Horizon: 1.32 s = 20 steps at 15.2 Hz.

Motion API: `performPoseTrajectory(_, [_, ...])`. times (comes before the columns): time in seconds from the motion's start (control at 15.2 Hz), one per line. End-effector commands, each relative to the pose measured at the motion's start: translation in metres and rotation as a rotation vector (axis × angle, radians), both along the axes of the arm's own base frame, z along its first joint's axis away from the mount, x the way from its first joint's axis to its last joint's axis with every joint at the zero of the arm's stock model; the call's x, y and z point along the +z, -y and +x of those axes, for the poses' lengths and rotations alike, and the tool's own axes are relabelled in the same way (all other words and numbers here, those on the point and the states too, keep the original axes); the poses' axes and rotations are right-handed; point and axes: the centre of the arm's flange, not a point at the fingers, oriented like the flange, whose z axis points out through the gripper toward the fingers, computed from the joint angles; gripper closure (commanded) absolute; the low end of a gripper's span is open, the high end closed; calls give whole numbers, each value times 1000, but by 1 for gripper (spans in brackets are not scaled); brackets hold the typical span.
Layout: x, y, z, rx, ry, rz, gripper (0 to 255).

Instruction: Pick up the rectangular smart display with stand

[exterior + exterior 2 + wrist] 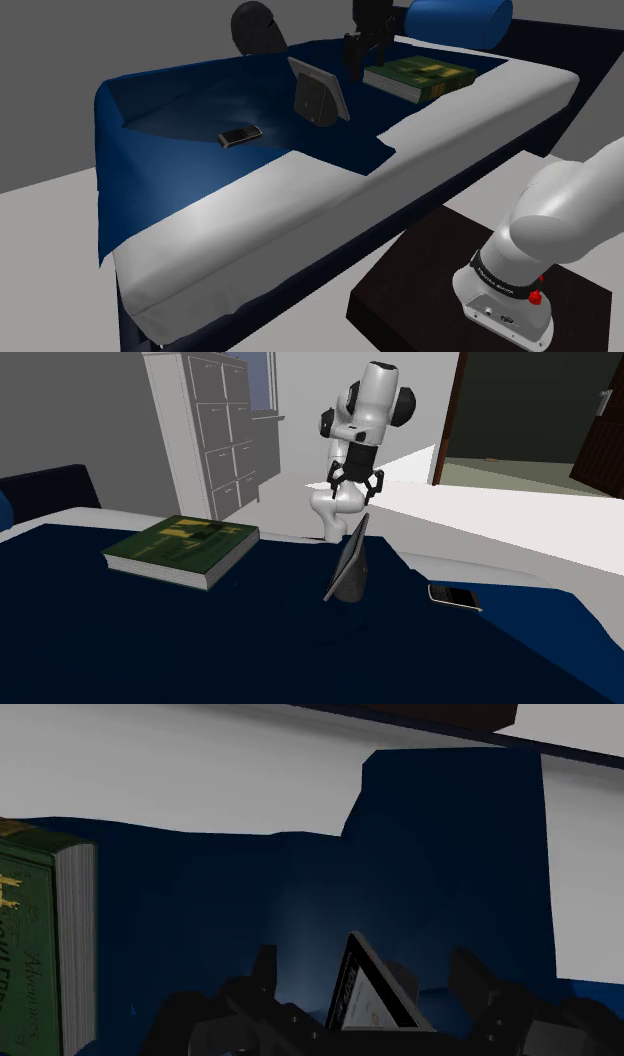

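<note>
the black gripper (357, 492) hangs over the bed with its two fingers (265, 974) spread wide and nothing clasped between them. the smart display (350, 560) stands just beneath it on the navy blanket (150, 642). it is a thin rectangular panel leaning back on a dark wedge stand (edge-on in the second exterior view, so it reads as little more than a slanted line). in the wrist view the display's upper corner sits in the gap between the fingers, clear of both. in the second exterior view the fingertips stop just short of the panel's top edge, apart from it.

a green hardback book (185, 547) lies flat on the blanket to one side of the gripper, fairly near. a small black phone (455, 596) lies flat on the opposite side, past the display and a little farther from the gripper than the book. in the shoulder view a blue bolster pillow (458, 20) lies beyond the gripper and the book. the white sheet (250, 230) shows where the blanket ends, between the gripper and the arm's dark stand (420, 290). the white arm (370, 412) rises above the gripper, with a pale chest of drawers (215, 427) behind it.
</note>
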Motion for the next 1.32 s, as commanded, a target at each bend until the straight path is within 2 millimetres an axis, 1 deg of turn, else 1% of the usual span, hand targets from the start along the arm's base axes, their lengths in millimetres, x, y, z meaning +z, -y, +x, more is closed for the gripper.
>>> performPoseTrajectory(0.0, [-1, -18, 29, -30, -17, -54, 0])
performPoseTrajectory(0.33, [-9, -57, 102, -100, -62, -188, 0])
performPoseTrajectory(0.4, [-10, -62, 111, -109, -68, -205, 0])
performPoseTrajectory(0.86, [-47, -62, 111, -109, -68, -205, 0])
performPoseTrajectory(0.99, [-50, -62, 111, -109, -68, -205, 0])
performPoseTrajectory(1.06, [-50, -62, 111, -109, -68, -205, 255])
performPoseTrajectory(1.25, [-50, -62, 111, -109, -68, -205, 255])
